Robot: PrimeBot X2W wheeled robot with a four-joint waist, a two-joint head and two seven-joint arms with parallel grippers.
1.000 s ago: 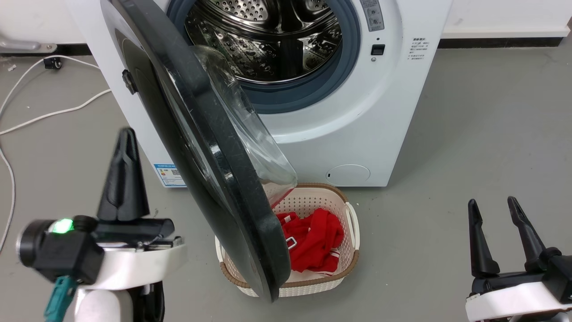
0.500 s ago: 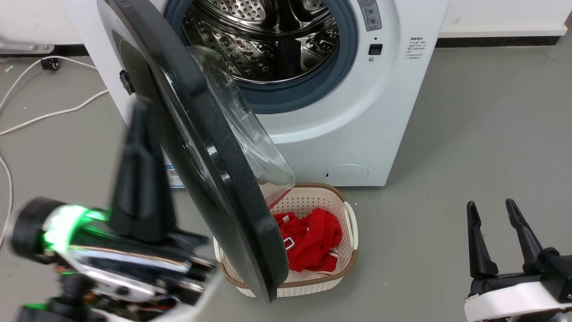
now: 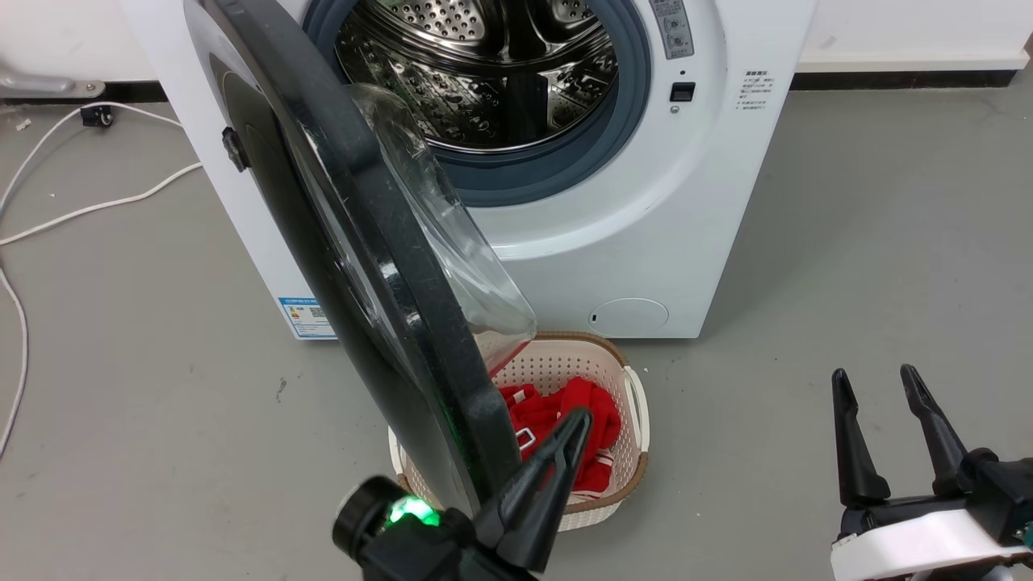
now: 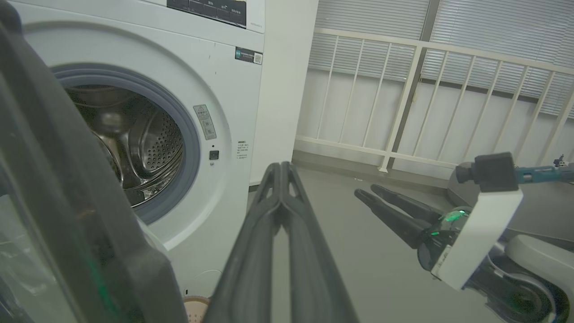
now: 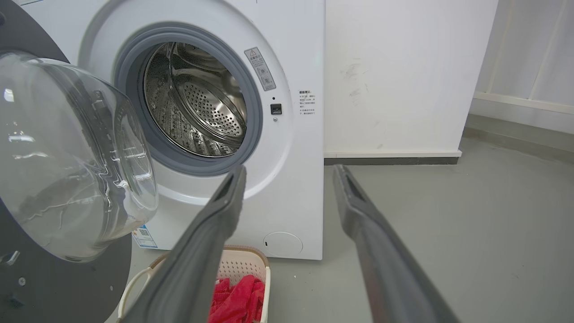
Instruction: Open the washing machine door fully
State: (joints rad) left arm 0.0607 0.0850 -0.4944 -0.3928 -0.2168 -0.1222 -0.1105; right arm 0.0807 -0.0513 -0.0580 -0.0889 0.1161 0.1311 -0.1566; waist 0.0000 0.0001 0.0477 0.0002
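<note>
The washing machine [image 3: 646, 242] is standing at the upper centre of the head view. The washing machine door [image 3: 379, 266] is hanging out left of the drum [image 3: 484, 73], reaching toward the bottom centre. A laundry basket [image 3: 557, 363] is sitting on the floor [image 3: 888, 202] just before the machine, partly behind the door, with a garment [image 3: 605, 428] lying in it. The left tool [image 3: 575, 424] is rising at the bottom centre, just right of the door's lower edge. The right tool [image 3: 874, 375] is sitting at the lower right. A cable [image 3: 105, 202] is lying at the left.

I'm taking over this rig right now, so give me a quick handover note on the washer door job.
Left gripper: shut, empty, fingers by the lower free edge of the washing machine door, on its glass side; contact unclear.
Right gripper: open, empty, away to the right.
Done: door stands partly open, above the laundry basket.
Left: push it fully open.
</note>
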